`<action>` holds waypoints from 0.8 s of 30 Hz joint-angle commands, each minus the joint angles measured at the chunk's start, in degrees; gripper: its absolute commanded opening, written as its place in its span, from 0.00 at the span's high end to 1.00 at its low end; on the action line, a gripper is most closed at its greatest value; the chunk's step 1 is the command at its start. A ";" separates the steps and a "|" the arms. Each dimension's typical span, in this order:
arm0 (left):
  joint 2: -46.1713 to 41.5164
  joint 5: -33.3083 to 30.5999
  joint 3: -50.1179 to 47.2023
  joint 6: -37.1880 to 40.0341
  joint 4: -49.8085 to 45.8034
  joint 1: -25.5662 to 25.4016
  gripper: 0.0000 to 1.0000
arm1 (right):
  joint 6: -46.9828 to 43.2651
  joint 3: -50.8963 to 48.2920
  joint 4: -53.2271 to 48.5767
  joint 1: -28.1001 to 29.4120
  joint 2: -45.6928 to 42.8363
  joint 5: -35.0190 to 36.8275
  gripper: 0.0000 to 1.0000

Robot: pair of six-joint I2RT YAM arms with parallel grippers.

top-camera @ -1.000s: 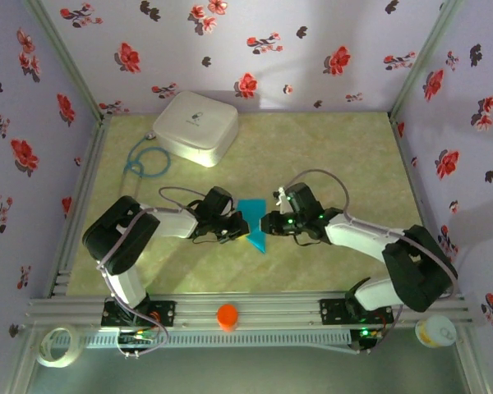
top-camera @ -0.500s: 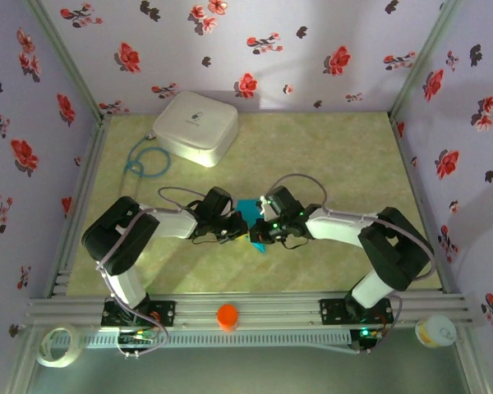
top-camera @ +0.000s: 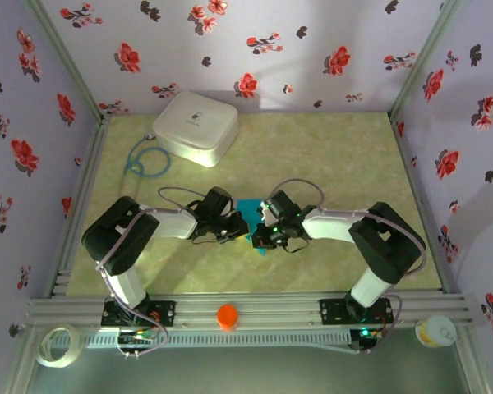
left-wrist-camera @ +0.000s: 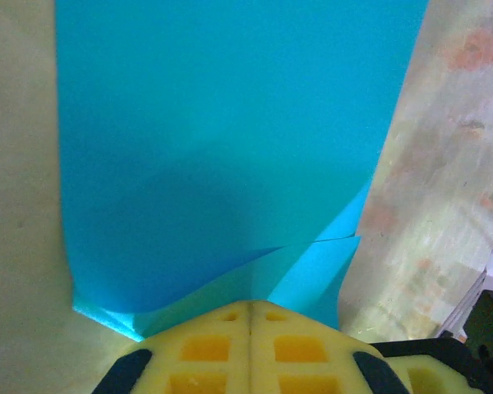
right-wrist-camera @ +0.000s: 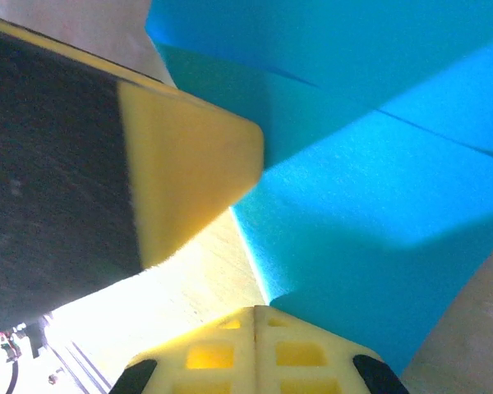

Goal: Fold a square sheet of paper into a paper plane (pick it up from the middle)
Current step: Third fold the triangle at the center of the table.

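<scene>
Partly folded, turquoise paper (left-wrist-camera: pixel 222 139), unmarked, overlapping layers, sharp diagonal creases.

Turquoise sheet of paper (left-wrist-camera: pixel 230 148) between lilac, flowered walls (top-camera: pixel 312 49).
The paper is plain bright turquoise-blue, darker where shadowed. The left gripper (left-wrist-camera: pixel 251 308) and right gripper (right-wrist-camera: pixel 255 312) have yellow fingers edged in black. The walls carry red and dark flowers. The table (top-camera: pixel 337 156) is mottled yellow-green, the box (top-camera: pixel 195 125) at upper left white, the cap (top-camera: pixel 227 315) at bottom centre orange.
</scene>
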 commanded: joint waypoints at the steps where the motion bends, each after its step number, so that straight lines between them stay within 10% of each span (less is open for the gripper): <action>1: -0.40 -2.19 -1.57 0.89 -2.37 0.16 1.00 | 0.49 -2.05 -0.17 0.06 -0.66 0.27 0.94; 24: 0.06 -2.25 -2.38 0.70 -2.02 0.95 1.00 | 9.14 -14.78 6.14 0.06 -9.98 1.46 0.93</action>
